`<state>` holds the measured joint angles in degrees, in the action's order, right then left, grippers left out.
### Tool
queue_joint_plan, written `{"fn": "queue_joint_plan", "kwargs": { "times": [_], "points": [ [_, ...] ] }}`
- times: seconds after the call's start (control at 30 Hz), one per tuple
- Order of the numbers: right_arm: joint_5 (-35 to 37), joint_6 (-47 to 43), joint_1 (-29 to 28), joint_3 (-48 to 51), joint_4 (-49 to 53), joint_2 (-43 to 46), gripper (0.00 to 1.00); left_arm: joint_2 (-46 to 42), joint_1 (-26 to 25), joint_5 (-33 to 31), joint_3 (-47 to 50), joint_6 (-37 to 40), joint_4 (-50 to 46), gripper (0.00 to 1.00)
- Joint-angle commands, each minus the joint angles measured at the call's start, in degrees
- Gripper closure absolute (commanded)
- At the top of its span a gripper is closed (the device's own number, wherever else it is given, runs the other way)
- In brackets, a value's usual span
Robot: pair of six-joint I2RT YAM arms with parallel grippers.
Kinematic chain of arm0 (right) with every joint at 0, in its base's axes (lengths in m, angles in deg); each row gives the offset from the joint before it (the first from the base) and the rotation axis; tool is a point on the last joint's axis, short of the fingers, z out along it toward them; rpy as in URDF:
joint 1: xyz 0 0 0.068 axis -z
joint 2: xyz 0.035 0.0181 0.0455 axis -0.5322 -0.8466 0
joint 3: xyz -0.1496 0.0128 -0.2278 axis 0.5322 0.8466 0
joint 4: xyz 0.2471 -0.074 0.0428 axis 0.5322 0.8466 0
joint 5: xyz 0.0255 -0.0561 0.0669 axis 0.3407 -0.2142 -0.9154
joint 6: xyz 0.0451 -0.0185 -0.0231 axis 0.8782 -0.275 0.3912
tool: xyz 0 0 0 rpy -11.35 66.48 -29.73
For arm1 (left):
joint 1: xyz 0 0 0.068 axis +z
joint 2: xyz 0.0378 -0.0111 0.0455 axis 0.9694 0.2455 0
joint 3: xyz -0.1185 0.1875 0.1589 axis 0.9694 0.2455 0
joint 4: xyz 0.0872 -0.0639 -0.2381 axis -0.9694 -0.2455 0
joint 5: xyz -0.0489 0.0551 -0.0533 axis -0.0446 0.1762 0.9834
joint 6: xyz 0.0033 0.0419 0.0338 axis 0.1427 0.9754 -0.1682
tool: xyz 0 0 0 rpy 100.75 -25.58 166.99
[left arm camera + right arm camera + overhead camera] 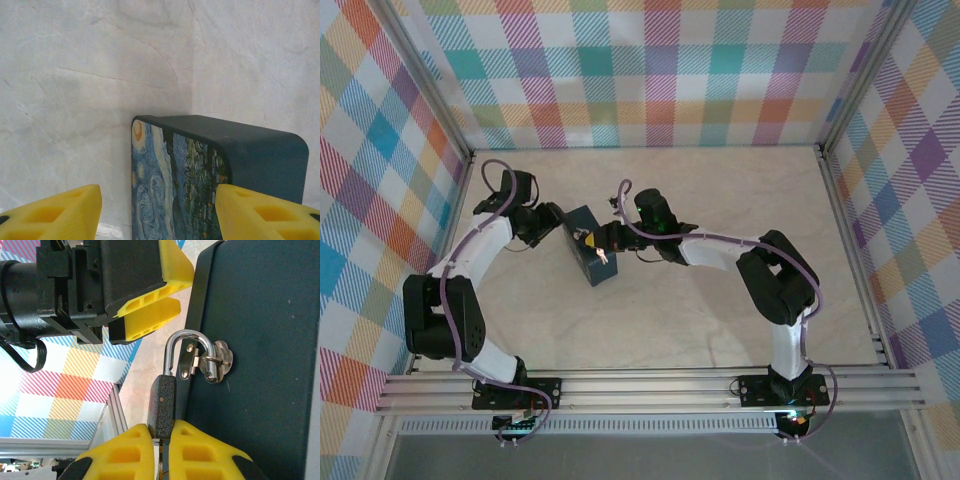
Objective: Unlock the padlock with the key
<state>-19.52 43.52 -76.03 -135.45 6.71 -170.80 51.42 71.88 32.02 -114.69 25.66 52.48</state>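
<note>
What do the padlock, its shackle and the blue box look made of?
The padlock: body likely metal under a dark, speckled matte coat. The shackle: polished metal, mirror-bright glints. The box: smooth dark blue with a dull sheen; plastic or painted tin, cannot tell.

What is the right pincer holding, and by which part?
The right pincer is shut on the padlock, pinching the bottom end of its dark body. Its shackle passes through the latch on the box.

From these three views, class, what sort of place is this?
Probably a robot test cell: plaid screens wall in a marble-look table, aluminium rails frame it, and the left arm and right arm are bolted to its near edge.
</note>
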Motion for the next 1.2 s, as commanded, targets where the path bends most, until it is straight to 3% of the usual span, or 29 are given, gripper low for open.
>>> {"fn": "queue_joint_plan", "kwargs": {
  "times": [0.0, 0.13, 0.37, 0.77, 1.17],
  "points": [
    [0.5, 2.6, 0.6, -3.0, -0.5, -0.8, 0.91, -0.4, 0.6, 0.4, -3.8, 1.7, 1.9, 0.39],
    [1.7, 3.0, 1.3, -4.3, 0.9, -1.1, 0.91, 0.5, 0.6, 1.4, -6.0, 3.3, 2.6, 0.38],
    [1.3, -0.3, 1.7, -7.7, 5.3, -1.9, 0.88, 9.6, 0.1, 8.0, -8.6, 5.1, 5.1, 0.35],
    [1.5, -4.4, 3.5, -13.2, 12.6, -5.2, 0.89, 11.2, -4.0, 5.9, -7.6, 5.4, 3.1, 0.46],
    [-0.6, -10.6, 6.6, -16.3, 15.0, -9.3, 0.92, 9.6, -4.4, 4.0, -6.5, 2.5, -0.2, 0.55]
  ]
}}
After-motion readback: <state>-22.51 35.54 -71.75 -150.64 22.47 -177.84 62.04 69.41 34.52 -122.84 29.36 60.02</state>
